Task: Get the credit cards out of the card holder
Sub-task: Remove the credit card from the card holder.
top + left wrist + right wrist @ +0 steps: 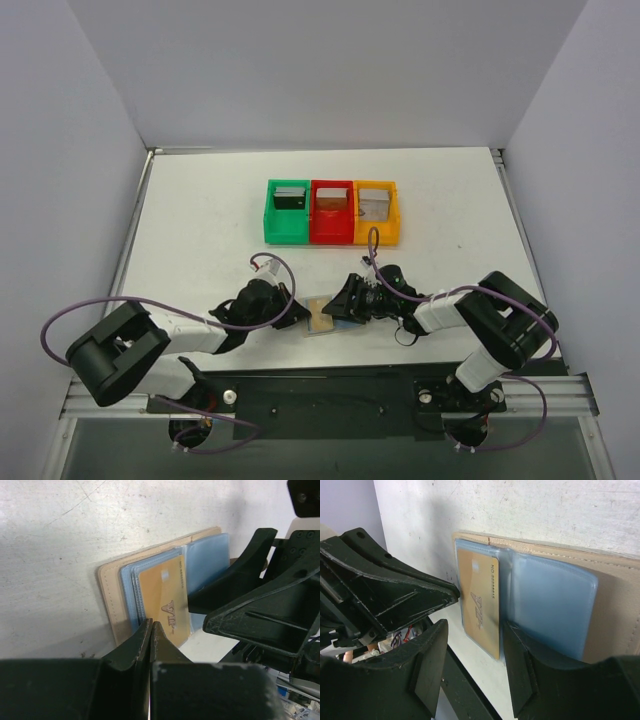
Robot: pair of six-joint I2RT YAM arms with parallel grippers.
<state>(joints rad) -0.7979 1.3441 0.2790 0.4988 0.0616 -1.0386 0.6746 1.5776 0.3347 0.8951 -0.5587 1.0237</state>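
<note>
The card holder (325,318) is laid open between the grippers, with a gold credit card (480,600) protruding from one pocket. The left gripper (151,630) is closed tight at the holder's edge; whether anything is pinched cannot be told. The right gripper (475,630) is held partly open astride the card's free end, gripping nothing. The card is judged light, stiff and slick, best pinched across that exposed end.

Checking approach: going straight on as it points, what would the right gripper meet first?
Probably the gold plastic card jutting from the tan bifold card holder, in line between the jaws of the right gripper; depth unclear.
</note>
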